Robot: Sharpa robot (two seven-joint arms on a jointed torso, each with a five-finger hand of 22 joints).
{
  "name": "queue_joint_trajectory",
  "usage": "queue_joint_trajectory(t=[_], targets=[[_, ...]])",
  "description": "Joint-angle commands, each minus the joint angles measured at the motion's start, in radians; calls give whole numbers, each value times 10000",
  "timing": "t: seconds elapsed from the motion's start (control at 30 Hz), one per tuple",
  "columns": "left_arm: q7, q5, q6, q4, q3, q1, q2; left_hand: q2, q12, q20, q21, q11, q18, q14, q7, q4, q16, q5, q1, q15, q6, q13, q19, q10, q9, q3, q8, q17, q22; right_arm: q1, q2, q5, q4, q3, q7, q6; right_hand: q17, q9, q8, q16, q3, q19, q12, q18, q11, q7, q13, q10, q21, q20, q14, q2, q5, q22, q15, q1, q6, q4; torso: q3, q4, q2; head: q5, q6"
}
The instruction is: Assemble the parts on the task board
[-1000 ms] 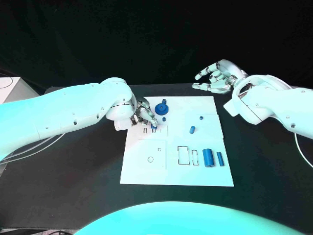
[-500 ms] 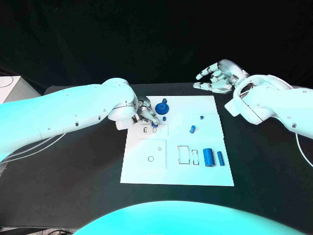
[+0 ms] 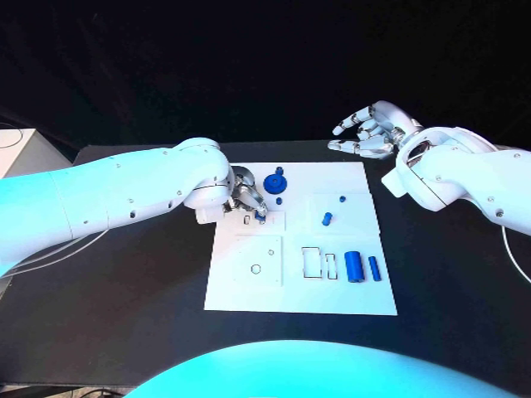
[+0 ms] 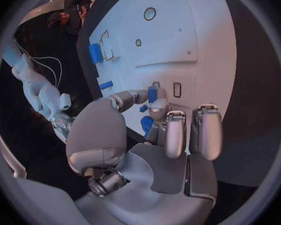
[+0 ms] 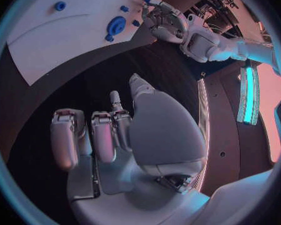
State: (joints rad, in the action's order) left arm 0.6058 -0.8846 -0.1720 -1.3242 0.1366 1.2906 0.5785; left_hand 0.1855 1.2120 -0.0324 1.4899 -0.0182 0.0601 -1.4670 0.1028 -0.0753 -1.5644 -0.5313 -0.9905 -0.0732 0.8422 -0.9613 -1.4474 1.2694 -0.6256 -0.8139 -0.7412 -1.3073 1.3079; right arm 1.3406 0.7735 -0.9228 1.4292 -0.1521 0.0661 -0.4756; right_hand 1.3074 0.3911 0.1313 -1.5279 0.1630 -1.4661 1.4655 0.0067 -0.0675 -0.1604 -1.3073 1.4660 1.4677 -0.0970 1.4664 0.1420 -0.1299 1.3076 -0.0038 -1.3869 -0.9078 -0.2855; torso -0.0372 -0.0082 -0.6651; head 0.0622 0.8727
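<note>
The left hand [image 3: 244,197] pinches a small blue peg [image 4: 152,93] over the far-left slots of the task board [image 3: 349,294]. A blue gear [image 3: 276,183] lies just beyond it. Two blue cylinders [image 3: 362,267] lie near right. The right hand [image 3: 367,133] hovers beyond the board, fingers apart, holding nothing.

Black table [image 3: 122,282] before a dark backdrop [image 3: 265,66], perhaps cloth
</note>
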Motion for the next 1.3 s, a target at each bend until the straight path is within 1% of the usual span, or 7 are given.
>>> queue_joint_trajectory(t=[0.03,0.23,0.8,0.93,1.17,1.3], targets=[[98,-70,-214,-16,9,-3,0,-146,82,1,46,-108,-180,-1038,-600,1162,-64,-3,14,-95,702,-36,-85,183,-1923,-1149,-107,-2635,845,-6,-1,-67,0,0,-38,142,1611,11,59,20,26,-556,-64,205,-82,-5,-1835,248,-64,-50,786,-5,-45,1862,37,77,55,-44,-2,7,0,9,-1],[126,-65,-296,-26,25,-10,-11,-169,83,9,56,-118,-186,-1038,-612,1144,-64,5,27,-103,720,-39,-103,200,-1929,-1137,-114,-2635,870,-11,-5,-67,-5,-1,-39,146,1611,11,59,20,26,-556,-64,205,-82,-5,-1835,248,-64,-50,786,-5,-45,1862,37,77,55,-44,5,0,-9,14,-1],[153,-104,-368,83,50,-54,-91,-252,70,37,50,-145,-187,-1023,-643,1070,-35,92,83,-128,754,-27,-106,244,-1947,-1055,-120,-2585,868,-21,6,-67,1,-1,-39,166,1605,12,72,25,29,-549,-67,209,-82,-4,-1832,244,-83,-51,784,-8,-67,1851,37,105,63,-37,-4,1,-6,0,-1],[161,-143,-387,99,53,-60,-112,-278,59,43,45,-150,-185,-1019,-648,1055,-27,122,89,-133,753,-15,-102,245,-1949,-1040,-116,-2572,860,-22,10,-67,5,-1,-39,169,1605,12,72,25,29,-549,-67,209,-82,-4,-1832,244,-83,-51,784,-8,-67,1851,37,105,63,-37,0,-4,-7,0,-1],[183,-179,-387,120,57,-64,-129,-289,61,45,51,-152,-189,-1023,-650,1050,-34,133,91,-135,754,-20,-112,250,-1950,-1035,-115,-2584,875,-23,20,-67,13,-1,-36,169,1605,12,72,25,29,-549,-67,209,-82,-4,-1832,244,-83,-51,784,-8,-67,1851,37,105,63,-37,-5,4,-13,0,-1],[164,-230,-324,132,58,-65,-137,-313,53,49,52,-155,-190,-1018,-655,1038,-26,150,95,-139,757,-11,-115,252,-1952,-1024,-113,-2570,879,-23,19,-67,19,-1,-38,170,1605,12,72,25,29,-549,-67,209,-82,-4,-1832,244,-83,-51,784,-8,-67,1851,37,105,63,-37,-2,5,-6,-2,-1]])
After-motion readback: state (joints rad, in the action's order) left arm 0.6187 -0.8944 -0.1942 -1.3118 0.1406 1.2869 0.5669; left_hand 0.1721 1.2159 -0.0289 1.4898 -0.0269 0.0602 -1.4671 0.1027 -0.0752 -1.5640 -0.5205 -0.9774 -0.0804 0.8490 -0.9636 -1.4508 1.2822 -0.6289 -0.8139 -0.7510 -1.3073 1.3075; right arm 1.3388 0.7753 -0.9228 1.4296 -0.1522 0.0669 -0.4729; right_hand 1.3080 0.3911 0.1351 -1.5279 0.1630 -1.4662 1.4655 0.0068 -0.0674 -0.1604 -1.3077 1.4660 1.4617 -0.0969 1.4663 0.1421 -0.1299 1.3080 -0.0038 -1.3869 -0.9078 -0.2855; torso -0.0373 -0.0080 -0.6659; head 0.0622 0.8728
